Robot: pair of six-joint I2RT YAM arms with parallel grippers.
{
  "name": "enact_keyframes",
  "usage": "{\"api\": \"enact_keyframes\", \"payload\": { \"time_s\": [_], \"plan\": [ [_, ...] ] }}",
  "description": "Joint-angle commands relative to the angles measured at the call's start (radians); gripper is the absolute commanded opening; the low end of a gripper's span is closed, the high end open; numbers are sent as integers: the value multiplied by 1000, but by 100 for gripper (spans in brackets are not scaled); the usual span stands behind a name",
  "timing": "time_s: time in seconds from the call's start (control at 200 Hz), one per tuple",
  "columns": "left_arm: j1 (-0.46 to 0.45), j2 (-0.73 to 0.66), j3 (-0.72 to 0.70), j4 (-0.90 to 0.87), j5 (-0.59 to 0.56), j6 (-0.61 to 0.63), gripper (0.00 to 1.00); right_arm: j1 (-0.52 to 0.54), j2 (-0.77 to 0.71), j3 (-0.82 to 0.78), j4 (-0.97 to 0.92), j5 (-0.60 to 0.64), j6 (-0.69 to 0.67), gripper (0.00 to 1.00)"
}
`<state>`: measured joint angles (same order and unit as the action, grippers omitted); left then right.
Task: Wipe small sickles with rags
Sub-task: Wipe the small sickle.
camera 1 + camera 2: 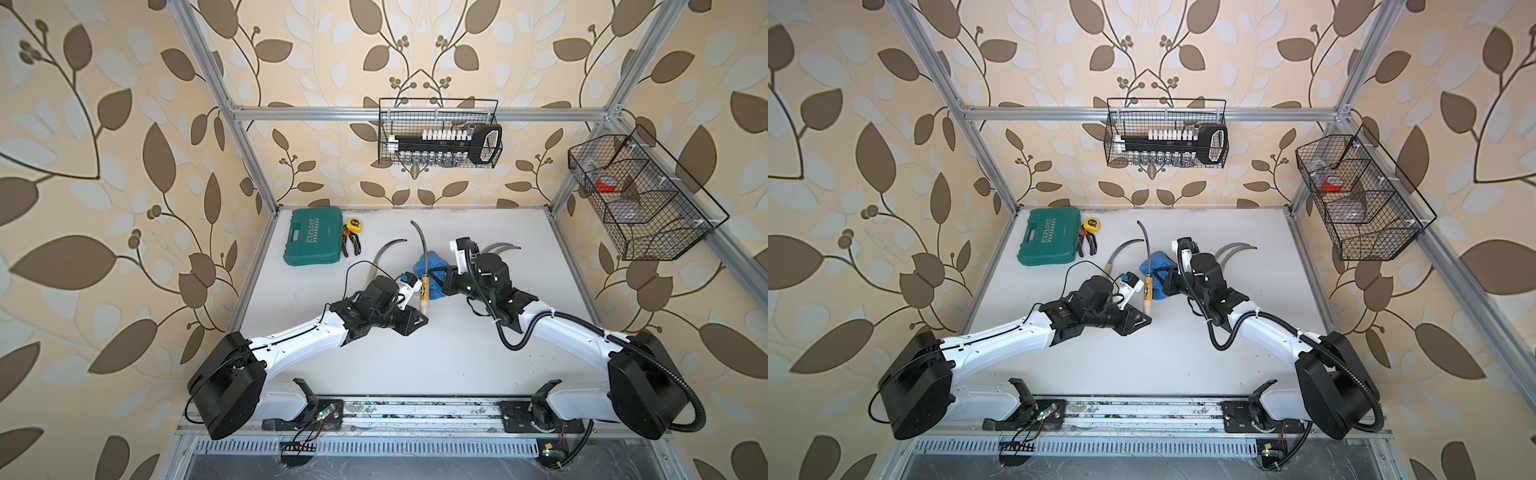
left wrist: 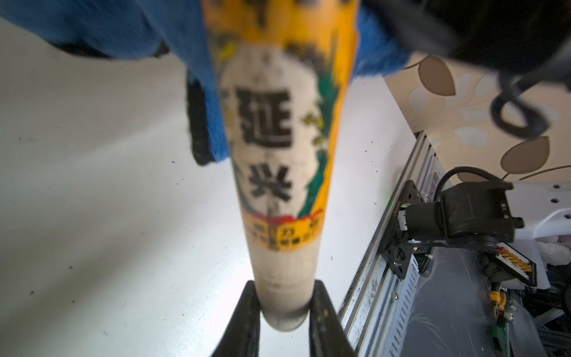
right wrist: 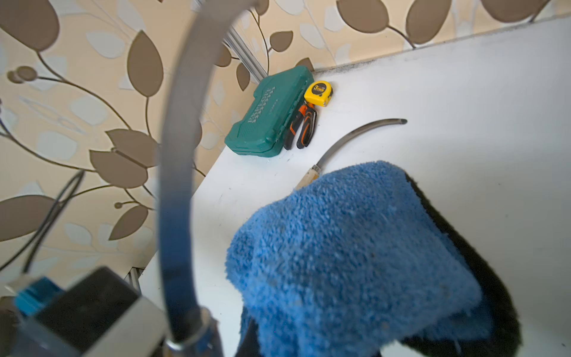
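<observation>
Left hand (image 2: 284, 312) should hold the sickle with the pale wooden handle and curved grey blade (image 1: 424, 291) steady while the fluffy blue rag (image 3: 355, 262) rubs slowly toward 12 o'clock. It is clamped on the handle's end, in the middle of the white desk (image 1: 415, 365). Right hand (image 1: 439, 277) is squeezed shut on the rag, touching the sickle's 3 o'clock side.

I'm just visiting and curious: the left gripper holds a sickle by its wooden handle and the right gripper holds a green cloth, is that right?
Not quite. The cloth is blue, not green, as the right wrist view shows. The rest stands: the left gripper holds the sickle by its wooden handle, and the right gripper holds the cloth.
</observation>
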<state>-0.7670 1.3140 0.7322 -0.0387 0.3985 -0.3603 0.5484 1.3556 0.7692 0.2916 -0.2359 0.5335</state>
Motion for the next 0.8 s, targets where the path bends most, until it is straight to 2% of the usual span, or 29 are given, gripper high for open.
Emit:
{"api": "enact_keyframes", "payload": {
  "time_s": [0.0,0.29,0.485,0.795],
  "plan": [
    [-13,23,57,-36,-83,28,0,3,32,28,-18,8,-12,0],
    [-92,104,123,-108,-239,26,0,2,38,46,-39,48,2,0],
    [-136,160,147,-115,-254,32,0,-17,101,142,-86,70,2,0],
    [-149,174,125,-103,-260,33,0,-57,246,363,-164,47,-18,0]
  ]
}}
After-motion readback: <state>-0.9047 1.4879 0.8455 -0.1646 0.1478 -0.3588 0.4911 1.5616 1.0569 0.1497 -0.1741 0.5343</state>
